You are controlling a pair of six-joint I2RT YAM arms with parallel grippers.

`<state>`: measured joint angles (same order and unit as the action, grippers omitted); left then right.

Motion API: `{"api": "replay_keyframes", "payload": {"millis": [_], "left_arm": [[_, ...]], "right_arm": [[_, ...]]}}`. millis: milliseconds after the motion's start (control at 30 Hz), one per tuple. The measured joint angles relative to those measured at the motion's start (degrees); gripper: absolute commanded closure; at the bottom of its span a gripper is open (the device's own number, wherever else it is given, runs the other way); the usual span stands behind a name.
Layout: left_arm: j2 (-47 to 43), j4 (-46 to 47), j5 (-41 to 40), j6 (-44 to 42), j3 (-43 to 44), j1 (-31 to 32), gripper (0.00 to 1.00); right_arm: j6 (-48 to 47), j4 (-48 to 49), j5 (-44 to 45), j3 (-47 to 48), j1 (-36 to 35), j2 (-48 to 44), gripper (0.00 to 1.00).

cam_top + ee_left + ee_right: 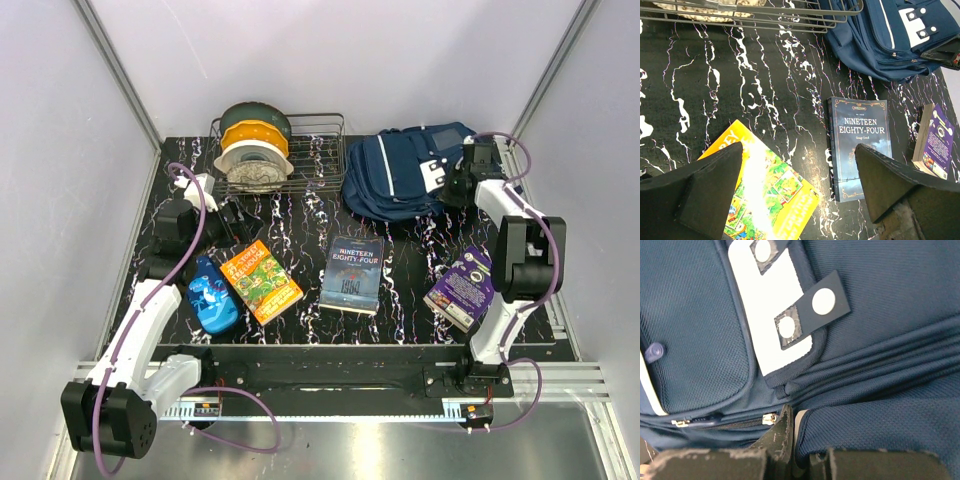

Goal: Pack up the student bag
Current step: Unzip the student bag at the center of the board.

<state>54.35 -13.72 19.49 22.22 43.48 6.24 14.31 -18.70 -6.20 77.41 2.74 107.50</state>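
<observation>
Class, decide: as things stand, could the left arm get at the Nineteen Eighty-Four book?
Probably yes: the left tool is open above the table, and the book lies flat, uncovered, with nothing between them.

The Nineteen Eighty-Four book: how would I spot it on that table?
Start at the navy student bag at the far right of the black marbled table. Nearer than it, mid-table, lies the dark blue Nineteen Eighty-Four book. Its neighbours are brighter: an orange-and-green book to its left, a purple book to its right.
</observation>
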Motion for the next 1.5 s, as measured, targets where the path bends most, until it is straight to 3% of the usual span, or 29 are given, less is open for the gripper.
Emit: {"api": "replay_keyframes", "payload": {"millis": [533,600,667,800,833,900,1200,1500], "left_arm": [[0.0,0.0,-0.2,-0.4,0.0,0.0,0.01],[0.0,0.0,-0.2,-0.4,0.0,0.0,0.14],[0.0,-0.1,-0.2,-0.5,0.0,0.0,0.17],[0.1,-0.3,-0.2,-1.4,0.1,0.9,0.01],[0.3,-0.7,-0.3,-1.7,0.4,1.7,0.01],[1.2,-1.0,-1.4,-2.3,1.6,5.2,0.01],[11.0,3.0,-10.9,-2.9,8.6,31.5,0.01],[29.5,9.2,-17.8,0.2,15.8,45.1,0.01]], "right_arm": [[-11.3,-0.5,1.9,2.7,-10.8,1.3,1.00],[-11.1,-0.5,2.1,2.7,-11.8,1.3,1.00],[-10.0,-0.2,2.5,2.5,-12.5,1.2,1.00],[-3.5,1.6,3.6,-1.0,-13.0,-2.0,1.00],[-1.7,1.8,3.7,-2.0,-12.9,-3.3,1.00],[2.5,2.3,4.1,-4.3,-12.8,-6.6,1.00],[18.1,2.7,5.2,-13.1,-12.7,-18.9,1.00],[24.2,1.6,5.5,-22.1,-12.7,-32.5,1.00]]}}
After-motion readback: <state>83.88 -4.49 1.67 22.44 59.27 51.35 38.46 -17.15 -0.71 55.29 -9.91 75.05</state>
